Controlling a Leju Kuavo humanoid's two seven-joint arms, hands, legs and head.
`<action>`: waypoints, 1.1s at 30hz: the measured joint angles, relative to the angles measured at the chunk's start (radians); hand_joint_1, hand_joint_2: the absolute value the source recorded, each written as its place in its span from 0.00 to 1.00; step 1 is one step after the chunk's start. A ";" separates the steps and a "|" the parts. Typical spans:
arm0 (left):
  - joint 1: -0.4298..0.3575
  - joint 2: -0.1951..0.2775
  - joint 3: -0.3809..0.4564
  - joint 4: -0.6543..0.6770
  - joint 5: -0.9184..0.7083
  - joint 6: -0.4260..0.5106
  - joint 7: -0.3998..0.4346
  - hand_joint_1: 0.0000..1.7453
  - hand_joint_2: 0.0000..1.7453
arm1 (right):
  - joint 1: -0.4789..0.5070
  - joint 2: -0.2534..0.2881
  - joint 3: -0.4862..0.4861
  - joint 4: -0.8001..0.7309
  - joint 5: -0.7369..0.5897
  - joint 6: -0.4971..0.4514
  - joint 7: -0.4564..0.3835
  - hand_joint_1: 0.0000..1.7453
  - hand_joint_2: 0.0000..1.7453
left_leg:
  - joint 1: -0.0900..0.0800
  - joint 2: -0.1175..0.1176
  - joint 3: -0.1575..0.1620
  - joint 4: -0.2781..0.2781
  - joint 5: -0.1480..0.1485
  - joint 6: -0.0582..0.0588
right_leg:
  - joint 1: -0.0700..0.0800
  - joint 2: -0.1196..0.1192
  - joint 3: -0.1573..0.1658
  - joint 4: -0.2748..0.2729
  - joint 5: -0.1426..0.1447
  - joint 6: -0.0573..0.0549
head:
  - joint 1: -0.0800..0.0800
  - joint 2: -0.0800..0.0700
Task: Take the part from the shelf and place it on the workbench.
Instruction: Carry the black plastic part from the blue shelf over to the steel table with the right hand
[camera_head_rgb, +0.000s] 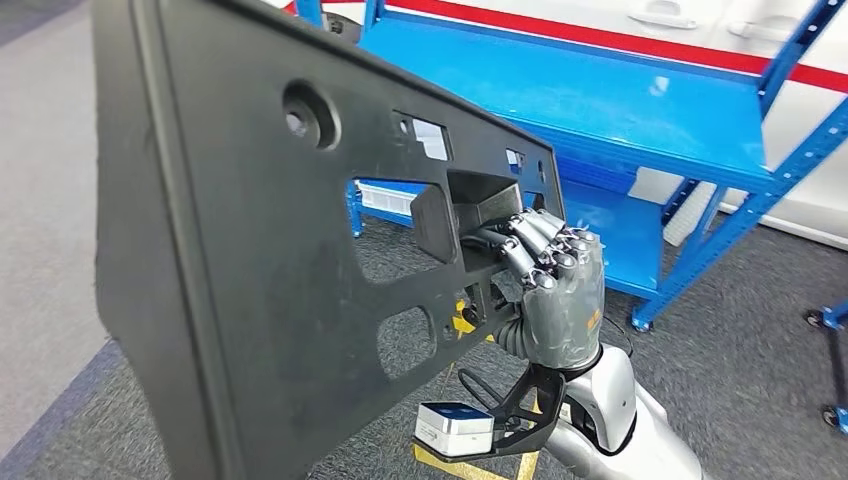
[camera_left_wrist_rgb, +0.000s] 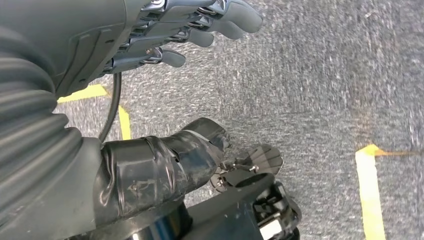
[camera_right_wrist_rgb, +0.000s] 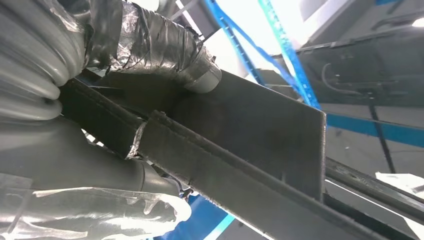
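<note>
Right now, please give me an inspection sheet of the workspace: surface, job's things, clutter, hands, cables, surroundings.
Surface: grey carpet floor with yellow tape lines; no workbench seen.
Job's things: large black panel part, lifted and tilted, off the blue shelf.
Clutter: nothing seen.
Hands: right hand grips the part through an opening; left hand holds nothing, fingers loosely curled over the floor.
Cables: black cable by the left wrist; another below the right wrist.
Surroundings: white vehicle with a red stripe behind the shelf.
</note>
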 joint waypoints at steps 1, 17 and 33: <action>-0.001 0.000 0.000 0.000 0.000 0.000 0.000 0.00 1.00 | 0.001 0.000 0.000 0.000 -0.005 -0.002 -0.001 1.00 1.00 | 0.001 -0.010 -0.008 0.008 0.000 -0.004 | -0.001 0.016 0.014 -0.034 0.007 0.000 | 0.000 0.000; 0.000 -0.003 0.000 0.000 -0.025 0.018 0.005 0.00 1.00 | -0.001 0.010 0.000 -0.025 -0.065 0.000 -0.031 1.00 1.00 | 0.002 0.128 0.007 0.002 -0.019 -0.032 | 0.000 -0.132 0.024 -0.065 0.016 -0.002 | -0.013 0.000; 0.003 -0.005 0.000 0.000 0.024 0.027 -0.002 0.00 1.00 | -0.028 0.017 0.002 -0.036 -0.080 -0.001 -0.074 1.00 1.00 | 0.004 -0.035 -0.009 0.016 -0.007 -0.009 | -0.002 0.010 0.017 -0.051 0.009 0.013 | -0.001 0.000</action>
